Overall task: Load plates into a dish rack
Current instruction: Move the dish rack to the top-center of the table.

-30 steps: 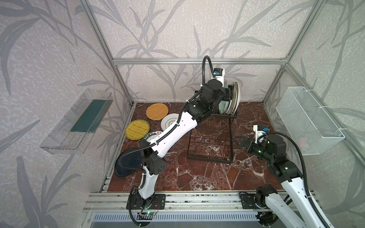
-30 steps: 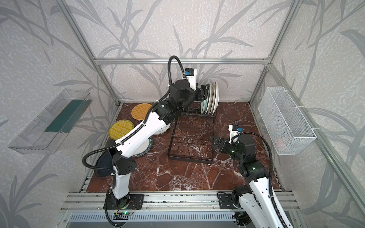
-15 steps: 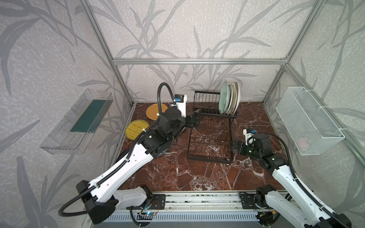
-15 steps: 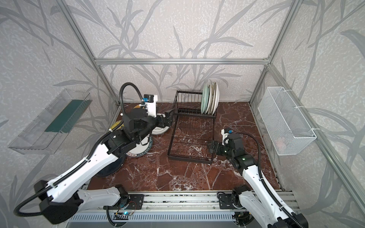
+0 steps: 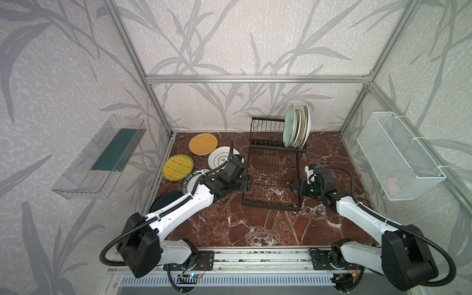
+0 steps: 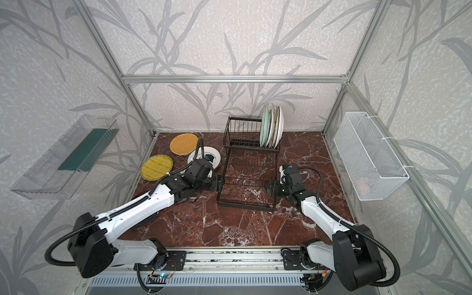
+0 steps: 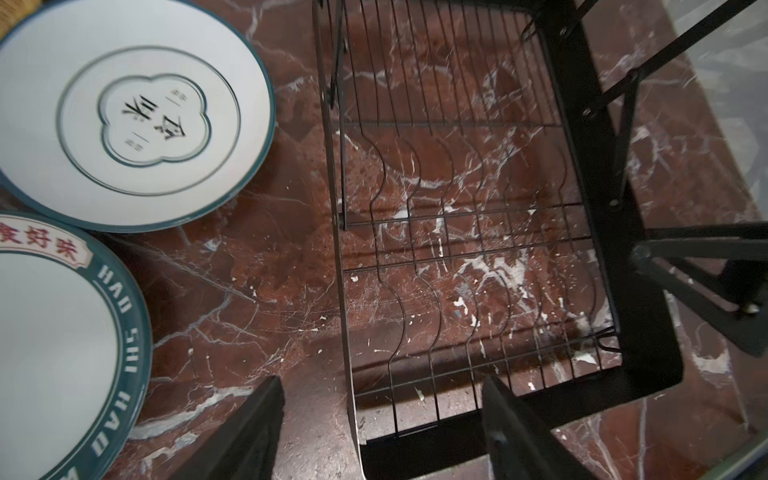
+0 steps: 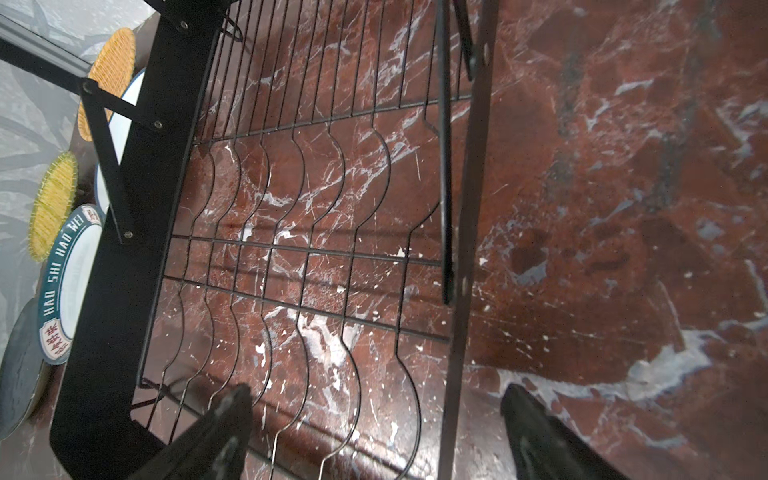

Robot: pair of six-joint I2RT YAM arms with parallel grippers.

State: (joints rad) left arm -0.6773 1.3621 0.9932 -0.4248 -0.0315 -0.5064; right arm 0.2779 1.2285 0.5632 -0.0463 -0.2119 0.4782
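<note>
Red marble bench [image 5: 255, 229], leaf-print walls all round. The dish rack [image 5: 273, 178] sits mid-bench, with its slot row at the 12 o'clock end. Several plates [image 5: 296, 127] stand in the slots toward 1 o'clock. The rest lie flat from 9 to 11 o'clock: an orange woven plate [image 5: 203, 143], a yellow plate [image 5: 177, 167], a white emblem plate [image 7: 133, 112], a teal-rimmed plate [image 7: 62, 345] and a black plate [image 5: 166, 201].

My left gripper [image 7: 382, 386] is spread and still coming down towards the rack's 9 o'clock rail. My right gripper [image 8: 376, 392] is also spread, over the 3 o'clock rail. Neither is pinching anything.

Risks:
- If I clamp and drag unevenly, the rack could skew or tip and the stood plates could topple.
- My left forearm passes over the teal-rimmed and black plates, so a low elbow could clip them.

Views:
- Only the wrist views show a rail running between the jaws. In both top views the grippers just look like dark blocks at the rim.
- Only the top views show the stood plates.
- The right wrist view shows the loose plates nearly edge-on, beyond the far rail.
</note>
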